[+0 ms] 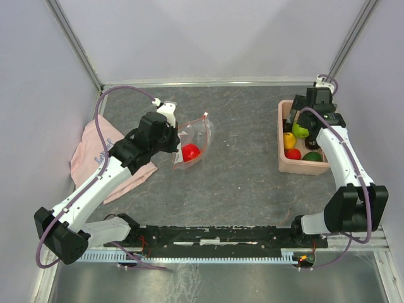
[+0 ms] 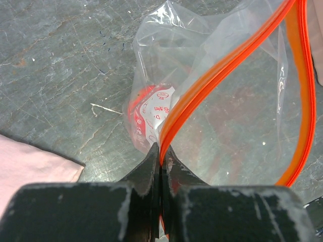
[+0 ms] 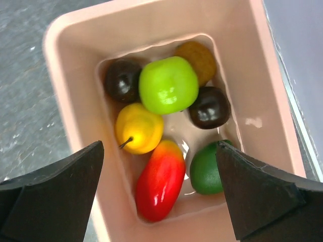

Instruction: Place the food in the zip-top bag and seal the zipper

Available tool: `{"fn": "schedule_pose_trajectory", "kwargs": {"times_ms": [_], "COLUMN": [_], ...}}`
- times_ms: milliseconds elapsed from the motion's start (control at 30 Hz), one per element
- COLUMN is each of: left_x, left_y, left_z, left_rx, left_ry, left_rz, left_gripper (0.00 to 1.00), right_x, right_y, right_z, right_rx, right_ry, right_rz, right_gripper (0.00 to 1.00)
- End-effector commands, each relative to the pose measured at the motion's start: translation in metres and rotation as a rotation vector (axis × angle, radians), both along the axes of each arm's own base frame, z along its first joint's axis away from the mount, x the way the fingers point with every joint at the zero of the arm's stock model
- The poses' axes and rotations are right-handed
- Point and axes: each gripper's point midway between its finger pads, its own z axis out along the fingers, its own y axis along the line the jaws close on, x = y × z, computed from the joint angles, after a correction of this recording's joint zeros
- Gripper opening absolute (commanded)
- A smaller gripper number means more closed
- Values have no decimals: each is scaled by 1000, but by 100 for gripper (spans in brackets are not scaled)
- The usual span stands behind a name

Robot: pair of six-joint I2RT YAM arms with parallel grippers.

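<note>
The left wrist view and the top view both show the left gripper (image 2: pixel 160 151) clamped on the zipper (image 2: pixel 222 70) of the gaping zip-top bag (image 2: pixel 237 136); the red piece (image 1: pixel 190 151) inside is shown plainly from above. The other food (image 3: pixel 168 84) is seen in the pink bin (image 3: pixel 75 40), directly beneath the widely spread right gripper (image 3: pixel 159 151).

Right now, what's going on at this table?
The left gripper is shut on the zipper of the zip-top bag, holding its mouth open on the table; one red food piece is inside. The right gripper hangs open above the pink bin, where seven more pieces lie.
</note>
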Motion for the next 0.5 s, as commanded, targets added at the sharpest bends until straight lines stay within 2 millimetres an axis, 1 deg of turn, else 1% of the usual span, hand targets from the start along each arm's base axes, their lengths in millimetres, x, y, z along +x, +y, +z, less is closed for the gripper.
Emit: {"fn": "schedule_pose_trajectory", "kwargs": {"times_ms": [0, 100, 233, 333, 467], "left_x": [4, 6, 7, 8, 9], "left_y": [1, 2, 4, 4, 4], "left_z": [16, 13, 13, 10, 8], "left_rx": [8, 14, 16, 21, 27], "left_ry": [-60, -55, -55, -48, -42], "left_rz": [-23, -17, -9, -8, -8], "left_gripper": [3, 3, 3, 3, 3], "right_x": [28, 40, 56, 66, 73], "right_y": [-25, -39, -49, -52, -52], "right_z": [-7, -24, -52, -69, -90], "right_rx": [81, 121, 176, 203, 226], "right_ry": [-90, -82, -56, -45, -13], "right_rz": [-91, -128, -153, -160, -157], "right_gripper": [99, 99, 99, 99, 99]}}
